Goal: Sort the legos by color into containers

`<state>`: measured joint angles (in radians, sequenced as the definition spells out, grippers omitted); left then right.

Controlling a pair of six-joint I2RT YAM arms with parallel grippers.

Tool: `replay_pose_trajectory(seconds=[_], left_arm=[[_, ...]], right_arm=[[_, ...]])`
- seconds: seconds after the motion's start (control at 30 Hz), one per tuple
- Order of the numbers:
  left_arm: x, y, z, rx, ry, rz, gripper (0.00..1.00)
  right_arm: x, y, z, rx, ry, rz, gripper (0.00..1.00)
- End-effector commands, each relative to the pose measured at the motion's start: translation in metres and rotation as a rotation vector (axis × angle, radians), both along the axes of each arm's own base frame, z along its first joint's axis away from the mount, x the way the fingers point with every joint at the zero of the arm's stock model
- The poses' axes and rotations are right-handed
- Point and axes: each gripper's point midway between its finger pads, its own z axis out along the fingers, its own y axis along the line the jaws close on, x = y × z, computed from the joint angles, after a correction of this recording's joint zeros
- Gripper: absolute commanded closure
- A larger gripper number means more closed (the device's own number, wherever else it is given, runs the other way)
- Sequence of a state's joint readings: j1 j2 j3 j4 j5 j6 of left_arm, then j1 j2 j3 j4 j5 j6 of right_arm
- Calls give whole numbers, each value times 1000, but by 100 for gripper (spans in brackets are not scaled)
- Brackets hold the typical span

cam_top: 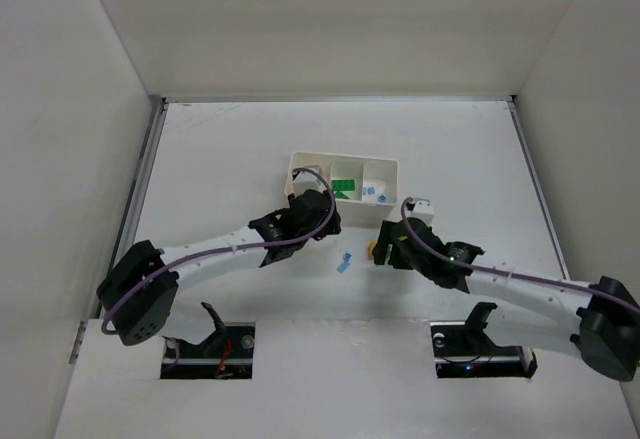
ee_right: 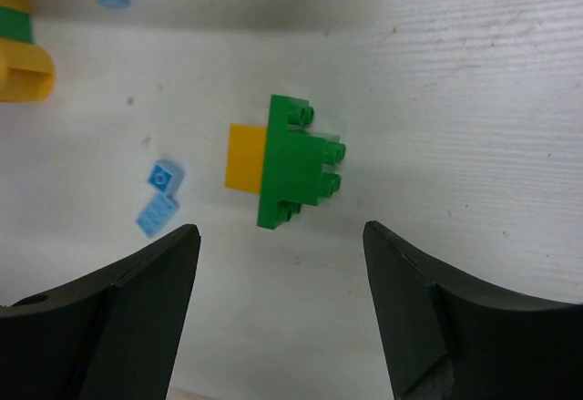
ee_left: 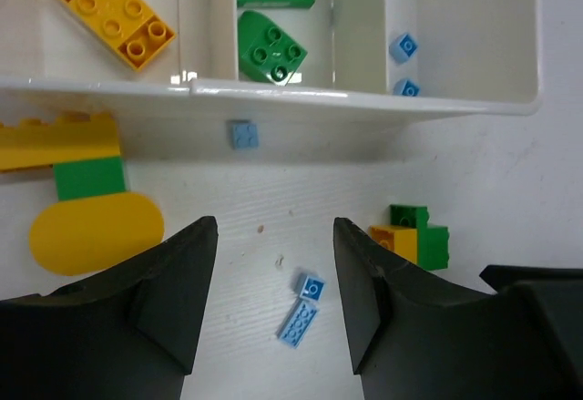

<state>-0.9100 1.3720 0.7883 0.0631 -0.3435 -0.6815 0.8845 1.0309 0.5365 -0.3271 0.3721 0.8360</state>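
Black fingers of my left pincer (ee_left: 273, 236) stand apart, empty, over two light blue legos (ee_left: 303, 307) on the counter (ee_left: 510, 190). My right pincer (ee_right: 280, 236), also apart, frames a green-yellow stack (ee_right: 291, 158). Only the left wrist view shows the tray (ee_left: 364, 101) sorted: yellow brick (ee_left: 109, 8), green bricks (ee_left: 271, 49), blue bricks (ee_left: 404, 49). Overhead, its left compartment is hard to read.

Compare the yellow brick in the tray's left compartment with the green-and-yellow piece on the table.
The yellow brick is one colour; the green-and-yellow piece is three bricks joined. The yellow brick lies inside the tray; the piece lies on the table, in front of the open right gripper. The brick's studs face up; the piece's point sideways. Both are studded plastic.
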Motion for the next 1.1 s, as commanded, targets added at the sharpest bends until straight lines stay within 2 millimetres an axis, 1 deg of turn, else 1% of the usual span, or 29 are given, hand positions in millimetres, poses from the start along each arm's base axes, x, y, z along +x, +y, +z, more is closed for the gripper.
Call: replay_pose_trajectory(seconds=[0.0, 0.1, 0.17, 0.3, 0.53, 0.73, 0.83, 0.93, 1.0, 1.07], left_arm=[[-9, 7, 10, -60, 24, 10, 49], [-10, 14, 8, -69, 22, 19, 49], [-9, 15, 6, -73, 27, 18, 50], [-12, 11, 4, -92, 40, -5, 50], [-21, 9, 2, -138, 113, -39, 55], [-25, 9, -3, -177, 173, -54, 57], [-26, 6, -3, -191, 183, -63, 57], [-25, 4, 0, -201, 179, -61, 56], [-24, 2, 4, -214, 173, -67, 56], [-24, -2, 7, -227, 175, -73, 56]], right_arm=[[9, 16, 3, -11, -10, 41, 22], [14, 16, -8, -55, 16, 47, 26], [18, 18, -9, -66, 20, 53, 28], [21, 23, -11, -93, 27, 75, 29], [31, 15, -22, -145, 53, 58, 38], [35, 11, -27, -184, 65, 54, 47], [36, 9, -30, -194, 71, 53, 47], [35, 8, -31, -194, 70, 54, 43], [37, 8, -31, -193, 68, 49, 43], [42, 5, -32, -199, 62, 36, 46]])
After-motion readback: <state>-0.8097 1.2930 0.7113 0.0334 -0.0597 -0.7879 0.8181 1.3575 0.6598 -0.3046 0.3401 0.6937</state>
